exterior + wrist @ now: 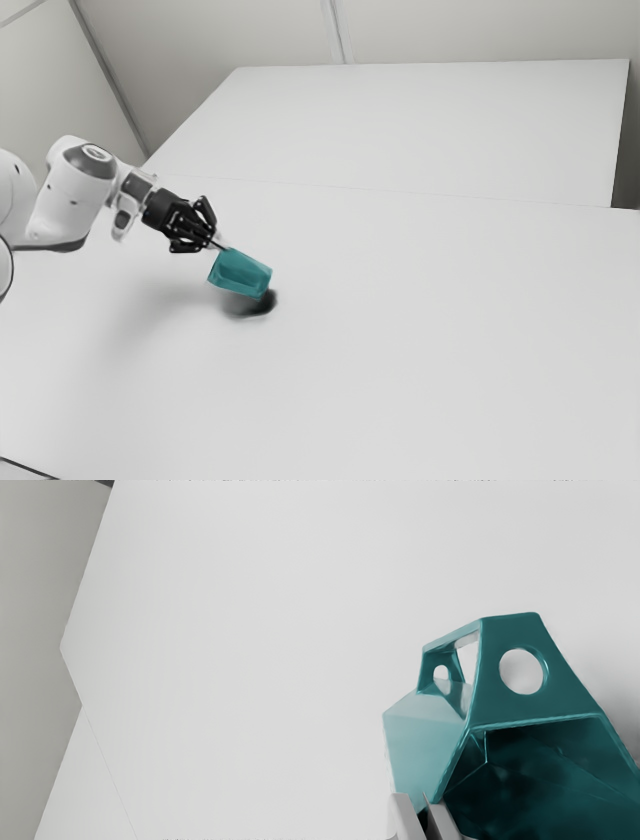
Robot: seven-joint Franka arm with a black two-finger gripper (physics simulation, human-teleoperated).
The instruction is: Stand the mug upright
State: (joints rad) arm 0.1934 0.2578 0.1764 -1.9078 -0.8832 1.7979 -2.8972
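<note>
Task approx. halfway, as far as the pics show. The teal mug is tilted, not upright: in the ext. view its mouth end is up by the gripper and its base end points down & toward the exterior view's right. It's over the counter, w/ a dark shadow just under its lower end; can't tell if that end touches down or hangs a bit above.

Grip's OK: the fingers are nearly closed, w/ the mug's wall pinched btwn them at the rim, one finger outside, the other inside the mouth. The handle, w/ its round holes, is off to one side of the grip, clear of the fingers.

Left to do, prob.: swing the mouth up to vertical, get the base flat on the counter, then let go & back off. Main risk is the thin wall pivoting in the pinch, so the mug could tip on release if the base isn't flat.

Brands/labels/text: none legible on mug, arm or counter.
</note>
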